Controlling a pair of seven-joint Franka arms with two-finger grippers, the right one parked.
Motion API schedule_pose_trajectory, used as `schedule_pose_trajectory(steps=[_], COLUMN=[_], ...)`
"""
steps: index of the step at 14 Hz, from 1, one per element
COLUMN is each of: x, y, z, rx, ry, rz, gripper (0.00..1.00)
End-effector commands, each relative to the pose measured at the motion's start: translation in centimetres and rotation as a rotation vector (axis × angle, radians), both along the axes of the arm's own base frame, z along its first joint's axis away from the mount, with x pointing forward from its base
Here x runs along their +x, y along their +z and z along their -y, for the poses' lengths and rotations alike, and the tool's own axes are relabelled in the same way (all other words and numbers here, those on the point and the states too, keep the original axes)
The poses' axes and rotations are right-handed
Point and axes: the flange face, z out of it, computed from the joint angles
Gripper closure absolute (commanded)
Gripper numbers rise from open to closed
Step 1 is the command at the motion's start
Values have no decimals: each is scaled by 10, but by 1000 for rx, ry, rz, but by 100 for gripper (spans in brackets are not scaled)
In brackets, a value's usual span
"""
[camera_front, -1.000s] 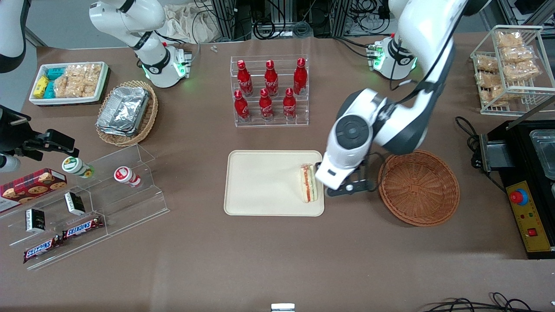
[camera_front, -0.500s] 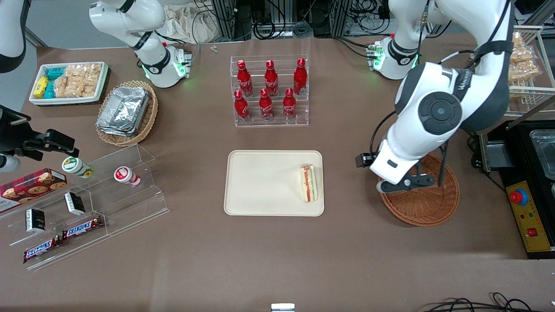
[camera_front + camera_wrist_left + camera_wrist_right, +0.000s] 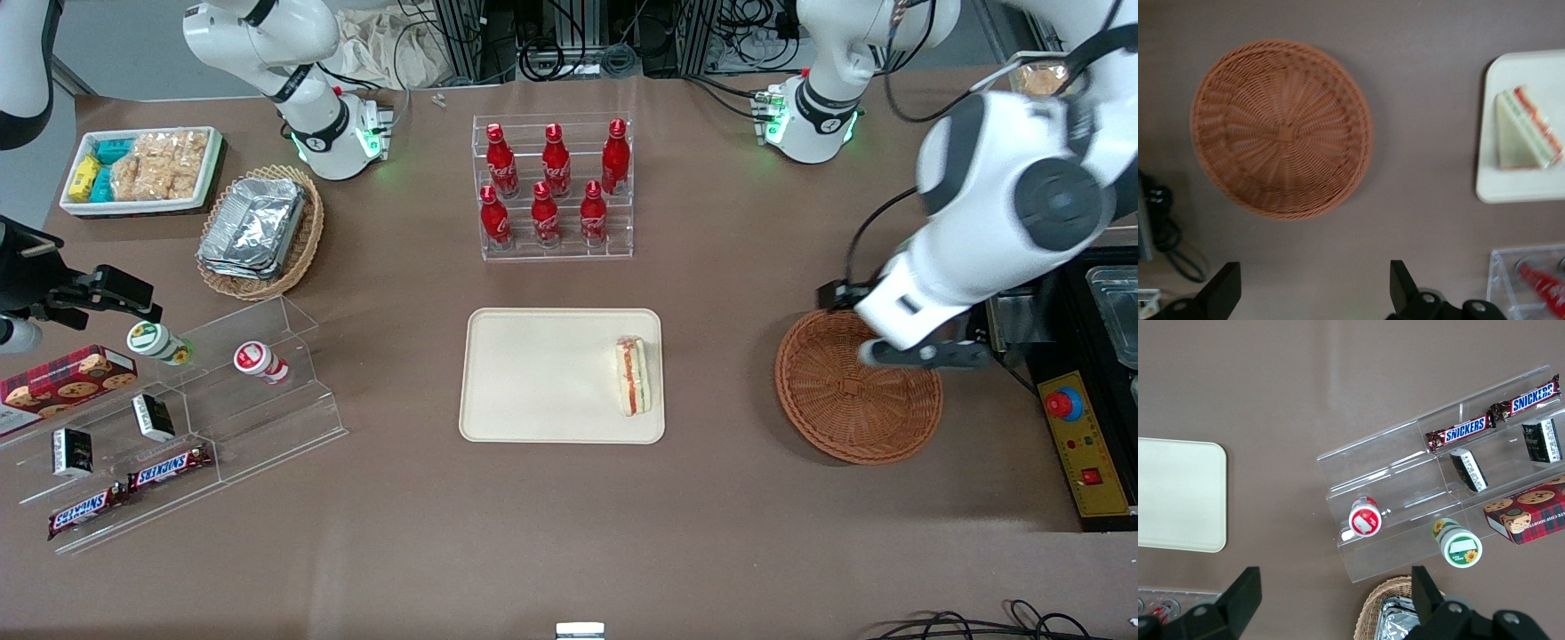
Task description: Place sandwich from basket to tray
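The sandwich (image 3: 633, 377) lies on the cream-beige tray (image 3: 533, 373), close to the tray's edge that faces the basket. The reddish-brown wicker basket (image 3: 858, 387) is empty. My left gripper (image 3: 925, 356) hovers high over the basket's rim toward the working arm's end, open and empty. The left wrist view shows the open gripper (image 3: 1313, 293) with its fingertips (image 3: 1401, 287) wide apart, the empty basket (image 3: 1281, 130) below, and the sandwich (image 3: 1525, 133) on the tray (image 3: 1531, 67).
A rack of red bottles (image 3: 553, 187) stands farther from the camera than the tray. A black control box (image 3: 1085, 444) and a wire rack of snacks (image 3: 1049, 133) stand beside the basket. An acrylic snack stand (image 3: 178, 418) and a tan foil basket (image 3: 260, 231) lie toward the parked arm's end.
My left gripper has moved from beside the sandwich at the tray's edge, across the basket, toward the working arm's end and upward. The sandwich stays on the tray.
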Motion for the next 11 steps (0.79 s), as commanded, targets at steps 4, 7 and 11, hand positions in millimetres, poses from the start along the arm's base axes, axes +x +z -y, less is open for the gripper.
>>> schedule_pose_trajectory(steps=[4,7,11], x=[-21,-16,-6], y=[4,14,33], z=[-28,-35,-25], rx=[-27,-30,15], ry=[-63,-52,-120], rz=[-13,-7,15], gripper=[0,0,0])
